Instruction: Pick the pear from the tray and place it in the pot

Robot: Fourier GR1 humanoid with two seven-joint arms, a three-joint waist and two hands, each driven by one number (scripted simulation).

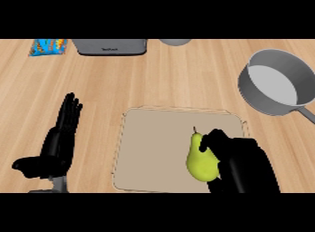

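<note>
Pear on tray, right hand against it, pot apart

One head view looks steeply down on the counter from close above.

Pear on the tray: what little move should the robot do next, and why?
Probably curl the right hand round the pear and lift it. The pear still lies on the tray, with the hand right beside it, and the pot sits off up and to the right, with nothing in it. The left hand rests open at the left.
</note>
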